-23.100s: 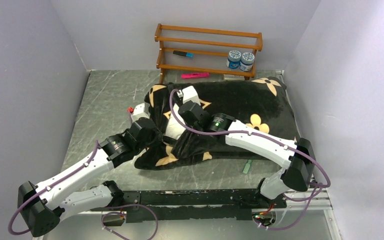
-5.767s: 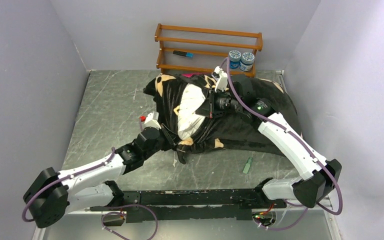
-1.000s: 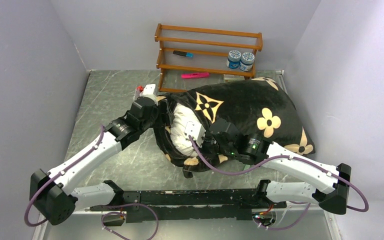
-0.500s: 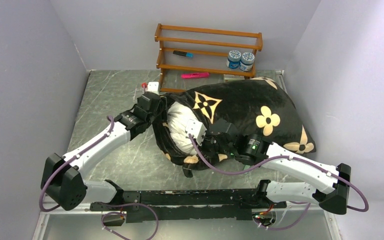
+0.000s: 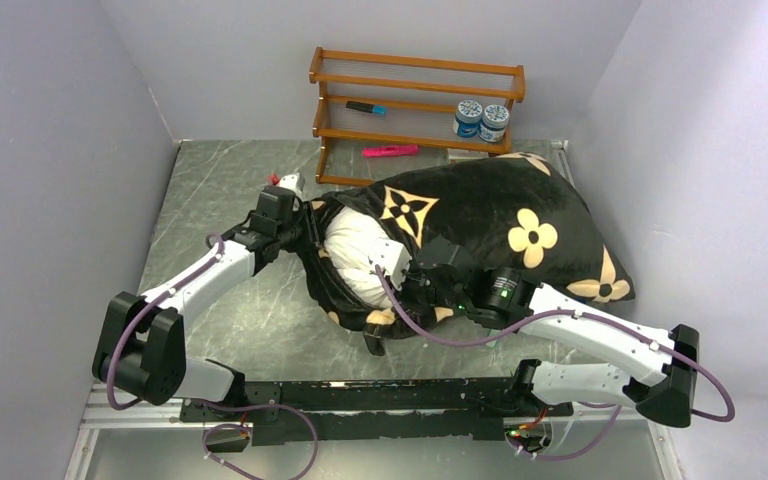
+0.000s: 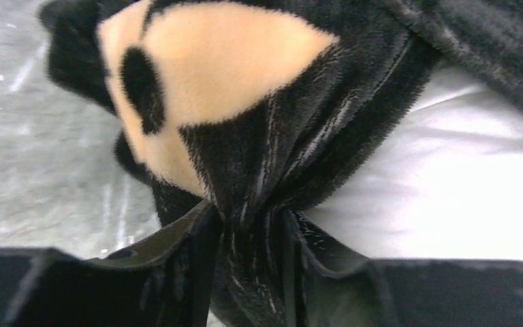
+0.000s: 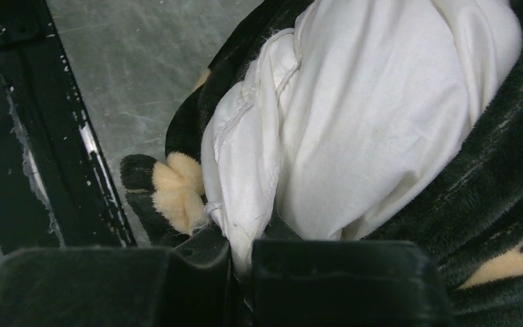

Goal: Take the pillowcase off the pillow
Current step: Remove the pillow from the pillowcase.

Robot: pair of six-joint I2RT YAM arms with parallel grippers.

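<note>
The black plush pillowcase [image 5: 500, 210] with cream flowers lies across the table, its open mouth facing left. The white pillow [image 5: 355, 255] bulges out of that mouth. My left gripper [image 5: 305, 228] is at the mouth's left rim. In the left wrist view, the left gripper [image 6: 250, 238] is closing on a bunched fold of pillowcase [image 6: 225, 82], with the pillow [image 6: 463, 184] just right of it. My right gripper [image 5: 408, 292] is at the pillow's near end. In the right wrist view, the right gripper [image 7: 242, 255] pinches a seamed corner of the pillow [image 7: 381, 116], the pillowcase [image 7: 504, 191] wrapped around it.
A wooden rack [image 5: 415, 100] stands at the back with two blue-lidded jars [image 5: 481, 119] and a dark marker [image 5: 365, 107]. A pink marker [image 5: 390, 151] lies under it. The black base rail [image 5: 360, 395] runs along the near edge. Walls close in on both sides.
The left gripper has opened, moved farther back and lower, and is closing on the pillowcase rim, its elbow swinging right. The right gripper has taken hold of the pillow corner.
</note>
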